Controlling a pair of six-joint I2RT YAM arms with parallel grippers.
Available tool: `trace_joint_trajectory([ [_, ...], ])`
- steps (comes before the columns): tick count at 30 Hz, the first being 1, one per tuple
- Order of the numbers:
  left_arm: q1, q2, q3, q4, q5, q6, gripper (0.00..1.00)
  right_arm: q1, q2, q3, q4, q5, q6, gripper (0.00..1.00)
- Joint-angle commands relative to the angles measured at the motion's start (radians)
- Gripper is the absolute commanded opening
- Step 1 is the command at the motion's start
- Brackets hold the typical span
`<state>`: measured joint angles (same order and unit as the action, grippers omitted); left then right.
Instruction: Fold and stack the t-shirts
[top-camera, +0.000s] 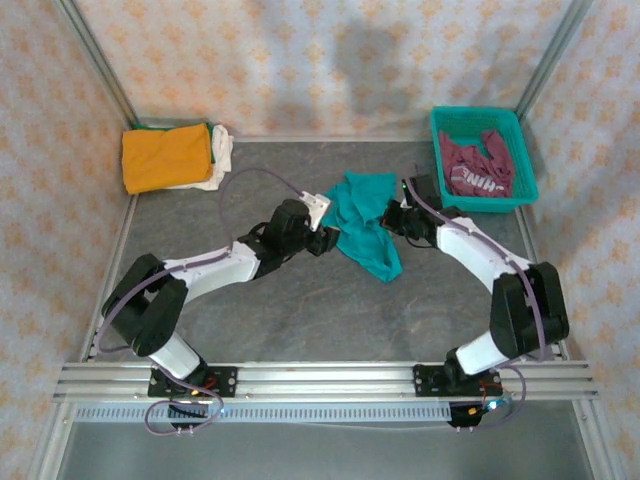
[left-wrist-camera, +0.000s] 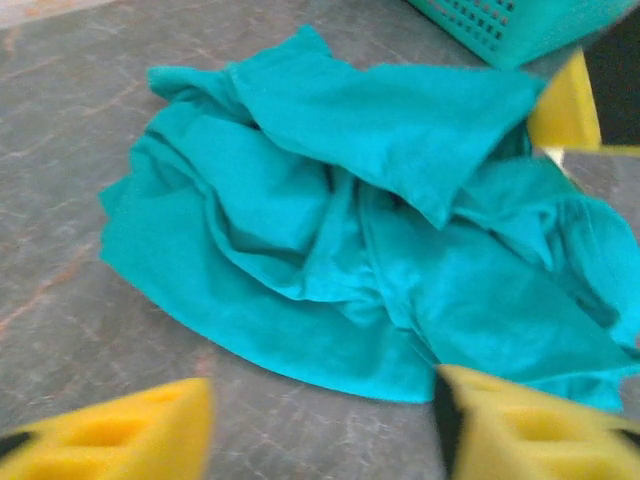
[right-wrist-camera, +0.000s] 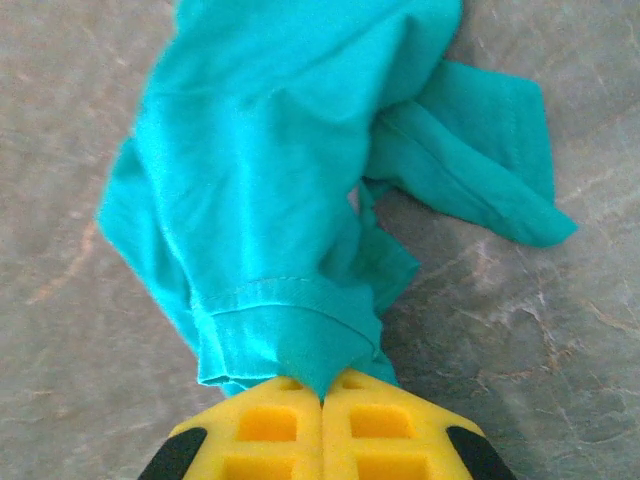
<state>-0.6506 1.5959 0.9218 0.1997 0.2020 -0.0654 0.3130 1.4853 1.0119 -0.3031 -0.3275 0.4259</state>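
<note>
While the teal t-shirt (right-wrist-camera: 270, 150) lies crumpled on the table (top-camera: 300, 320), its hemmed edge is clamped in my right gripper (right-wrist-camera: 322, 400), with the cloth trailing away ahead of it. My left gripper (left-wrist-camera: 325, 415) is unclenched and holds nothing; the same shirt lies just ahead of its spread fingers (left-wrist-camera: 120, 435).

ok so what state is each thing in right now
teal t-shirt: crumpled on the table, hem pinched
basket: upright
maroon t-shirt: bunched in the basket
orange t-shirt: folded, atop the white t-shirt
white t-shirt: mostly covered, edge showing
left gripper: open, empty
right gripper: shut on the teal t-shirt
</note>
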Motion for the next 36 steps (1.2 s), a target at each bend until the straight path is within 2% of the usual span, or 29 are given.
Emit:
trace_joint_trajectory([
  [1,-0.055,0.080,0.037,0.043,0.068,-0.005,0.80,-0.001,-0.024,-0.001,0.039,-0.018,0.010,0.00],
  [6,-0.138,0.299,0.204,0.033,0.056,-0.043,0.82,0.000,0.013,0.000,0.083,-0.031,0.062,0.00],
  [8,-0.150,0.390,0.250,0.069,0.087,-0.070,0.79,0.000,0.007,-0.001,0.086,-0.026,0.080,0.00],
  [10,-0.150,0.441,0.281,0.088,0.096,-0.090,0.66,-0.002,-0.012,-0.011,0.088,-0.006,0.083,0.00],
  [14,-0.119,0.433,0.263,0.109,0.066,-0.099,0.17,-0.005,-0.058,-0.038,0.086,0.041,0.063,0.00],
  [17,-0.075,0.304,0.172,0.144,0.019,-0.111,0.00,-0.004,-0.091,-0.053,0.100,0.066,0.021,0.00],
  [20,-0.042,0.127,0.097,0.111,-0.024,-0.085,0.00,-0.004,-0.117,-0.052,0.122,0.030,-0.037,0.00],
  [23,-0.037,-0.033,0.056,0.010,-0.102,-0.033,0.00,-0.002,-0.143,-0.046,0.142,-0.022,-0.067,0.00],
  [28,0.007,-0.285,-0.086,-0.024,-0.187,-0.016,0.00,0.023,-0.198,-0.030,0.140,-0.046,-0.099,0.00],
  [32,0.087,-0.428,-0.133,-0.104,-0.196,-0.011,0.00,0.070,-0.257,-0.011,0.097,-0.005,-0.113,0.00],
  [36,0.151,-0.508,-0.144,-0.150,-0.176,0.022,0.00,0.079,-0.296,-0.013,0.058,0.061,-0.116,0.00],
])
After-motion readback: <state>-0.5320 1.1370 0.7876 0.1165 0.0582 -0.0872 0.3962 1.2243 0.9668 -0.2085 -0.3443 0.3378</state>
